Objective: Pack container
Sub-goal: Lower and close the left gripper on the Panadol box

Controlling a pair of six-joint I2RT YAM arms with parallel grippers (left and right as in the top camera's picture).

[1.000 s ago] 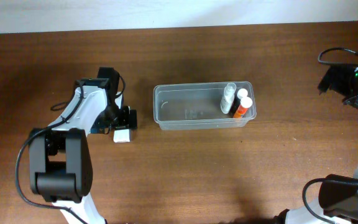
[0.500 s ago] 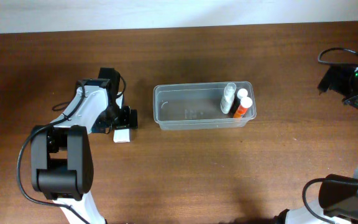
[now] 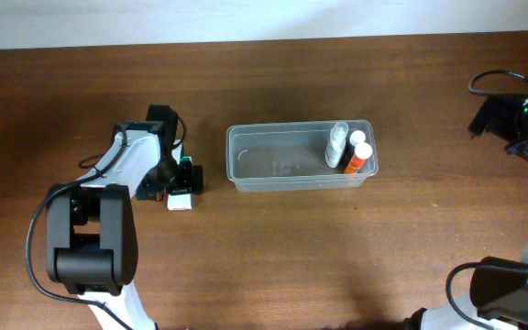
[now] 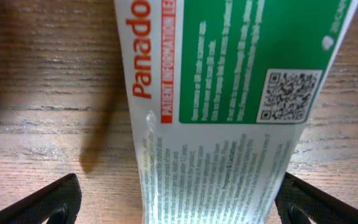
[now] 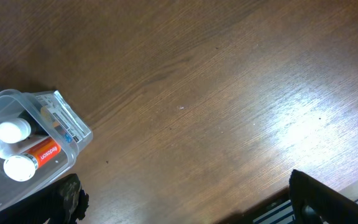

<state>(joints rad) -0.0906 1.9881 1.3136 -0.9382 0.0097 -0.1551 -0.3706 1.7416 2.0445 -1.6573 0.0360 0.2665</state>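
one white-and-green cardboard medicine box (image 4: pixel 229 93) looks light, crushable; left gripper (image 4: pixel 179 208), jaws open, straddles its long sides; right gripper (image 5: pixel 194 202) jaws spread, empty.

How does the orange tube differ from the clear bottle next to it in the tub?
The orange tube is opaque orange; the clear bottle is see-through. The tube sits nearer the container's right wall, the bottle on its left. Both have white caps and lie in the container's right end.
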